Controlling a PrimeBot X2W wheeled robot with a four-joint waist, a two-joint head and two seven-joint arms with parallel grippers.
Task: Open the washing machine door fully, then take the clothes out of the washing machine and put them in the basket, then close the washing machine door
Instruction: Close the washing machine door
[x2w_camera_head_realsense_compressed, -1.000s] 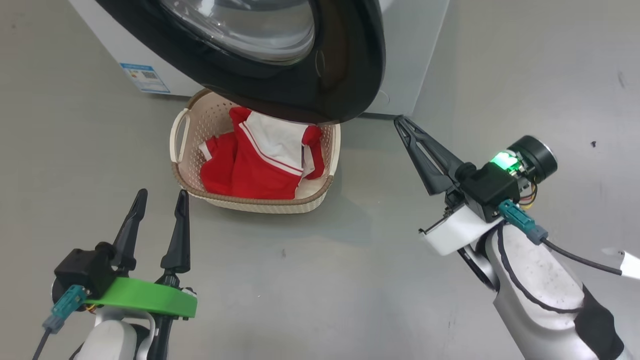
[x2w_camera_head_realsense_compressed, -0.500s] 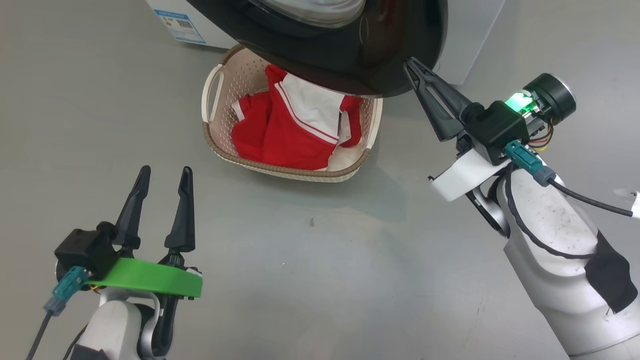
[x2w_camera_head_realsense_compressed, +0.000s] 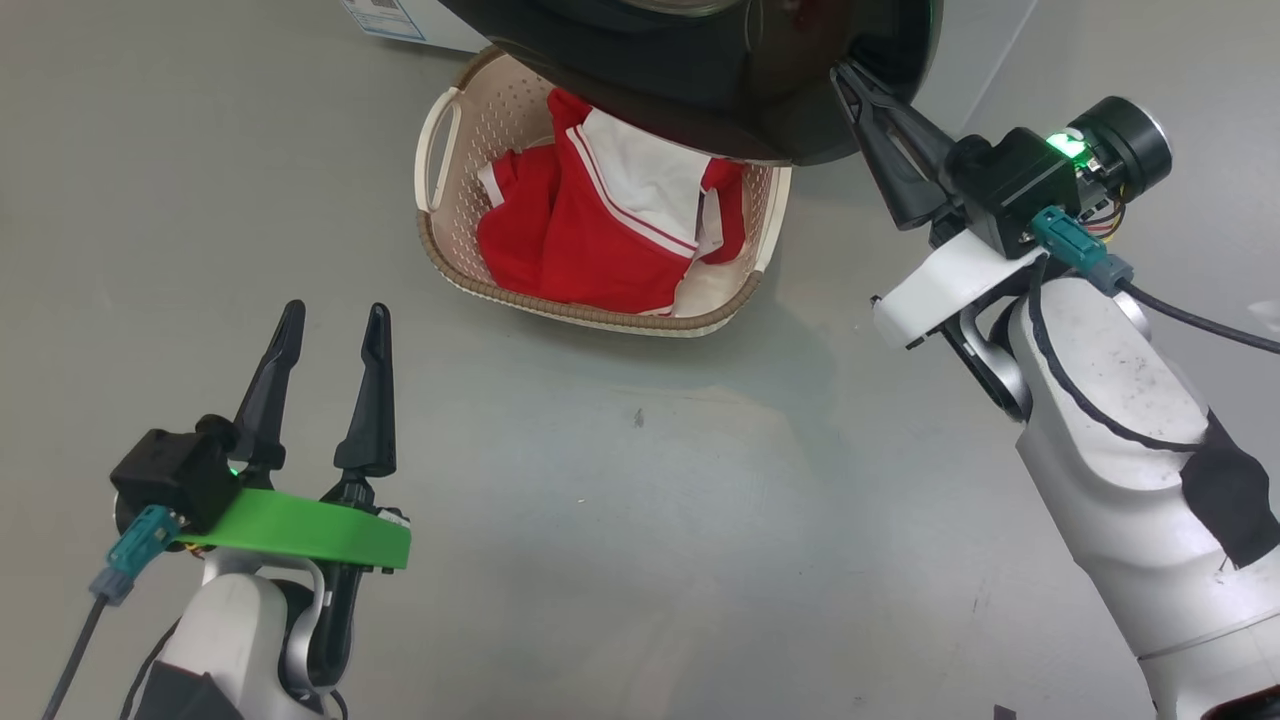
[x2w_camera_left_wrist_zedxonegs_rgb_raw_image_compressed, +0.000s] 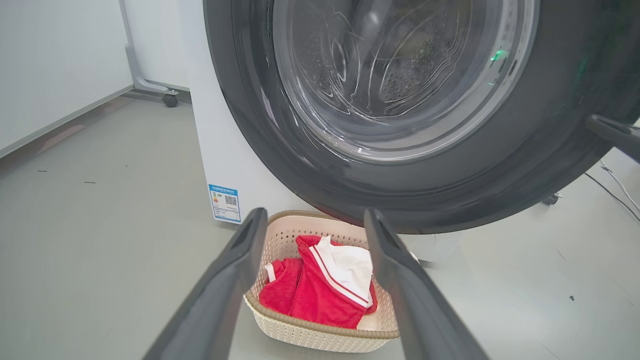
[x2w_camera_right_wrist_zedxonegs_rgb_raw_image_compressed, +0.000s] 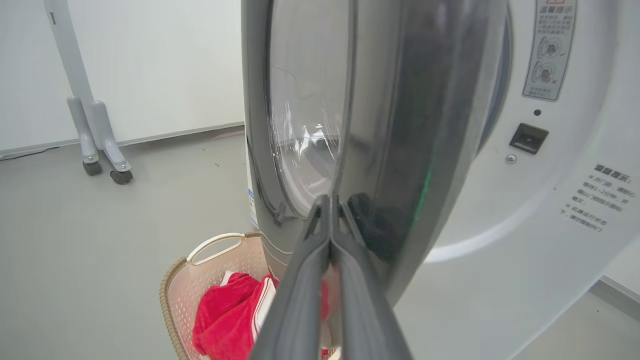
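Now, right fingers (x2w_camera_head_realsense_compressed: 890, 140) closed at washing machine door (x2w_camera_head_realsense_compressed: 700, 80) rim, left fingers (x2w_camera_head_realsense_compressed: 370, 400) spread, clothes (x2w_camera_head_realsense_compressed: 590, 250) in basket (x2w_camera_head_realsense_compressed: 480, 130).

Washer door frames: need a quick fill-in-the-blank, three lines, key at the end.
The red clothes lie in the ____.
The right gripper, tips at the door's black rim, is ____.
The left gripper is ____ and holds nothing.
Missing: basket, shut, open.

Scuffed white forearms (x2w_camera_head_realsense_compressed: 1110, 400), dark tapered tool fingers (x2w_camera_head_realsense_compressed: 372, 400), green left wrist bracket (x2w_camera_head_realsense_compressed: 300, 540), teal cable plugs (x2w_camera_head_realsense_compressed: 1065, 235), green status light (x2w_camera_head_realsense_compressed: 1065, 145)
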